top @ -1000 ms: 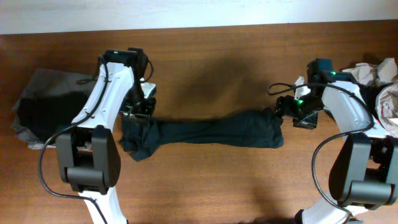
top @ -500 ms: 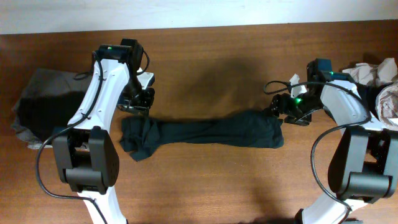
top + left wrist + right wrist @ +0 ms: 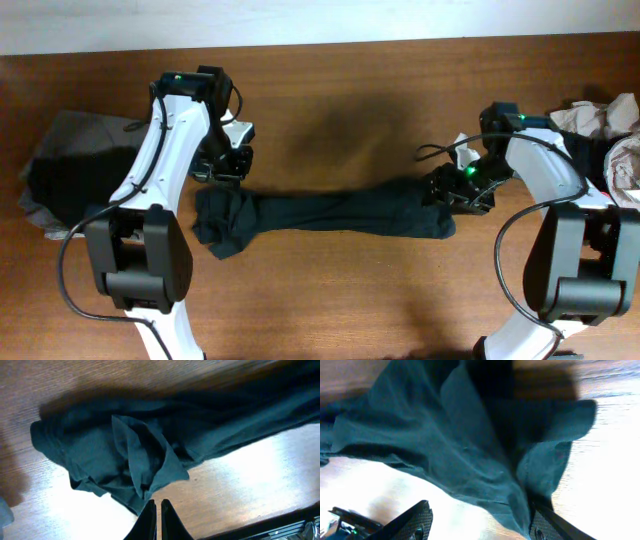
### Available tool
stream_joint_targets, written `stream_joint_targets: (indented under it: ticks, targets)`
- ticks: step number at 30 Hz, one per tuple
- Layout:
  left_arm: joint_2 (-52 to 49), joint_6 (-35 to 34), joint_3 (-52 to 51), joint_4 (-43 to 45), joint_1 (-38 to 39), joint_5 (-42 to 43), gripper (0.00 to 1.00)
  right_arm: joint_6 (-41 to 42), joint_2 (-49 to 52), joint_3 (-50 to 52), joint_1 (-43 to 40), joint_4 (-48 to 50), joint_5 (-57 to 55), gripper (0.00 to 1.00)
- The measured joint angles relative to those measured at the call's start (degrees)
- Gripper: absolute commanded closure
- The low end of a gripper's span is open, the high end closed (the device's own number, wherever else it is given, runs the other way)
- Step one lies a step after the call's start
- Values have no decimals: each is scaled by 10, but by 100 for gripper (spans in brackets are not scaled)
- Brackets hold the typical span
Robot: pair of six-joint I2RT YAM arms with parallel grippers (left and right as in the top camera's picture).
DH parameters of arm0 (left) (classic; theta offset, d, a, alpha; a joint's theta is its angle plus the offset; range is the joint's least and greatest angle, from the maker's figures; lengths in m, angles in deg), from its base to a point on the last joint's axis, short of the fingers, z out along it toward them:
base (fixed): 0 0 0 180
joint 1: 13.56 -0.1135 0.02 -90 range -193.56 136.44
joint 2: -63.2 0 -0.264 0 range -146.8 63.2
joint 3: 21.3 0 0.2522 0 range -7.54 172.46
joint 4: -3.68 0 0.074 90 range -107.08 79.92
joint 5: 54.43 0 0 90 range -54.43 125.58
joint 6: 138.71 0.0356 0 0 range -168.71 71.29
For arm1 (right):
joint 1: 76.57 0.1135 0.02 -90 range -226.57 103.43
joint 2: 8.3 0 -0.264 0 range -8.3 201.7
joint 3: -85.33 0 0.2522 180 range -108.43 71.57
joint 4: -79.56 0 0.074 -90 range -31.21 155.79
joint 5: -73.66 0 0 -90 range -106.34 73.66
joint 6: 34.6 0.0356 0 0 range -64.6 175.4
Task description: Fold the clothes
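Observation:
The black T-shirt (image 3: 340,213) lies bunched into a long band across the middle of the table, its left end crumpled. No logo shows. My left gripper (image 3: 222,168) hovers just behind that left end, shut and empty. In the left wrist view its fingertips (image 3: 155,507) sit at the edge of the crumpled cloth (image 3: 125,455). My right gripper (image 3: 452,190) is at the shirt's right end. In the right wrist view its fingers (image 3: 477,522) are partly open, with the cloth (image 3: 445,435) reaching down between them, close to the right finger.
A pile of dark and grey clothes (image 3: 65,170) lies at the table's left edge. A heap of beige and grey clothes (image 3: 605,120) lies at the right edge behind my right arm. The wooden table (image 3: 340,110) ends at a white wall at the back.
My left gripper is still just behind the shirt's left end. My right gripper has moved left and down onto the shirt's right end. The shirt has not shifted.

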Motion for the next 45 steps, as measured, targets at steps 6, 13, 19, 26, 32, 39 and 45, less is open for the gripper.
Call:
stream_joint_targets:
  ticks: [6, 13, 19, 26, 32, 39, 45]
  targets:
    - [123, 4, 0, -13, 1, -9, 89, 2, -66, 2, 12, -29, -7, 28]
    - [384, -2, -44, 68, 9, -55, 43, 64, -256, 3, 54, -77, -79, 12]
    - [465, -7, -214, 195, 9, -67, 1, 132, -311, 31, 60, -47, -107, 10]
    - [381, -9, -382, 315, 9, 3, 44, 186, -280, 181, 60, 62, -107, 13]
    - [314, -9, -397, 322, 9, 28, 44, 212, -274, 221, 60, 109, -103, 12]
    - [230, -11, -397, 313, 9, 37, 64, 234, -268, 221, 60, 118, -100, 12]
    - [213, -16, -398, 306, 9, 21, 64, 240, -250, 221, 60, 114, -100, 12]
